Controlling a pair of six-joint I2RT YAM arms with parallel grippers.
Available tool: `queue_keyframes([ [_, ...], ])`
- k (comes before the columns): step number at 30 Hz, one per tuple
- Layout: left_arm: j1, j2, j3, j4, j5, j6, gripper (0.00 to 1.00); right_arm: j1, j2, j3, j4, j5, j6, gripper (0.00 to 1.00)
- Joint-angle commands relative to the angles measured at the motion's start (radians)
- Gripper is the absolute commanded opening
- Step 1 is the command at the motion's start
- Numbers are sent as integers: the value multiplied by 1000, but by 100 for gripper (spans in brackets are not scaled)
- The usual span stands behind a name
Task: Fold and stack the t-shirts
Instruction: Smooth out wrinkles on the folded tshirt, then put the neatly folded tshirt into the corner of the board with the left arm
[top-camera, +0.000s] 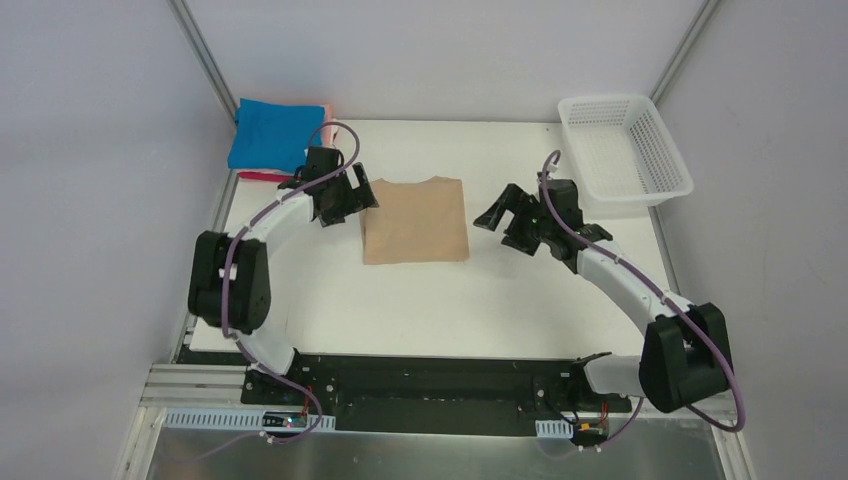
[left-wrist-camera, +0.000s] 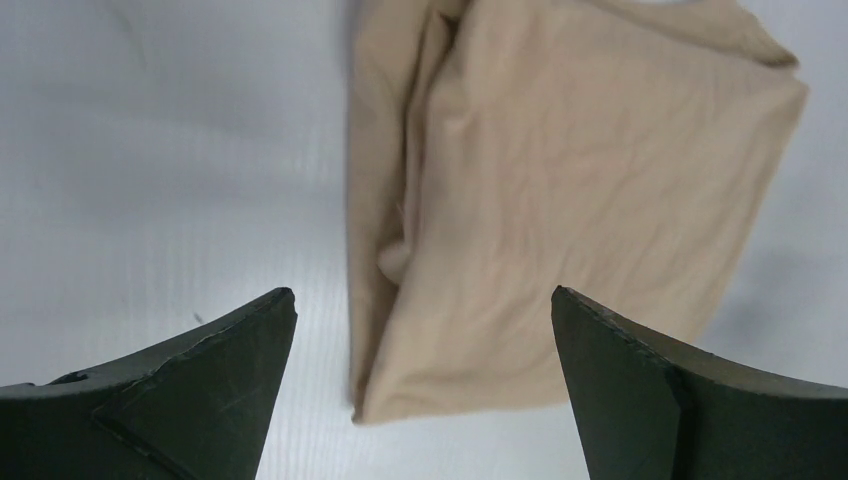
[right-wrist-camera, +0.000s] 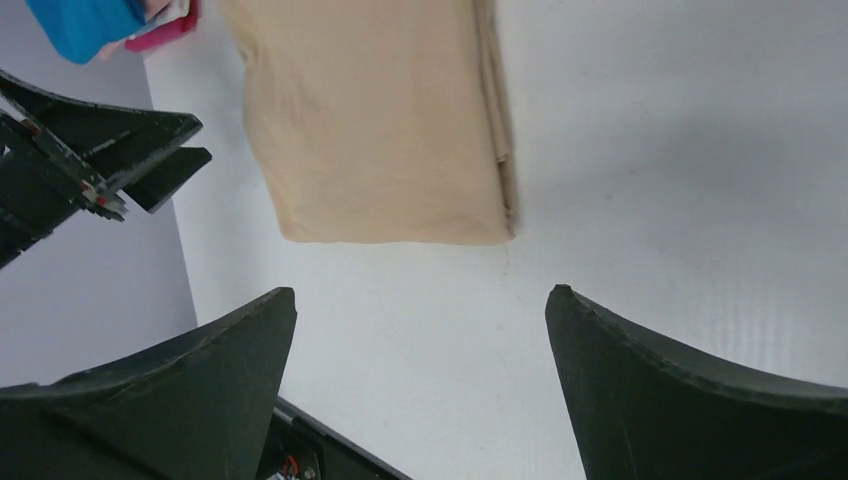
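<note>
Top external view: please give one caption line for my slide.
Left gripper and right gripper, both open, flank the folded tan t-shirt.

a flat white table (top-camera: 450, 300) fills the middle of the enclosure, its surface matte and faintly ribbed in the close wrist views. a pale grey back wall (top-camera: 450, 50) rises behind it, with a left side panel (top-camera: 90, 200) and a right side panel (top-camera: 770, 150) of the same pale, slightly lilac tone. two slim metal posts, the left post (top-camera: 207, 55) and the right post (top-camera: 688, 45), slant up from the far corners. along the near edge lies a black base plate (top-camera: 440, 385), then an aluminium rail (top-camera: 195, 385), a white slotted cable duct (top-camera: 215, 420) and a dull metal sheet (top-camera: 430, 455). the light is soft and even, casting only faint shadows.
</note>
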Motion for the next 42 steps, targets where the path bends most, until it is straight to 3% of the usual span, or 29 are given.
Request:
queue_keyframes([
  [1, 50, 188, 155, -65, 15, 52, 99, -32, -91, -60, -62, 99, -36, 99],
  [5, 57, 311, 247, -93, 87, 78, 99, -38, -128, -66, -91, 124, -56, 99],
  [12, 53, 387, 274, -93, 176, 84, 99, -44, -116, -64, -102, 125, -65, 99],
  [21, -16, 502, 323, -93, 198, 73, 85, -52, -110, -67, -109, 129, -75, 99],
  [26, -80, 542, 350, -102, 113, 70, 62, -61, -117, -75, -108, 139, -77, 99],
  [33, -153, 602, 483, -242, -231, 61, 0, -75, -147, -103, -91, 175, -68, 99],
  [37, -154, 624, 584, -280, -335, 111, 0, -82, -179, -118, -91, 202, -77, 99],
  [42, -154, 626, 743, -279, -492, 337, 0, -86, -211, -139, -88, 267, -83, 99],
])
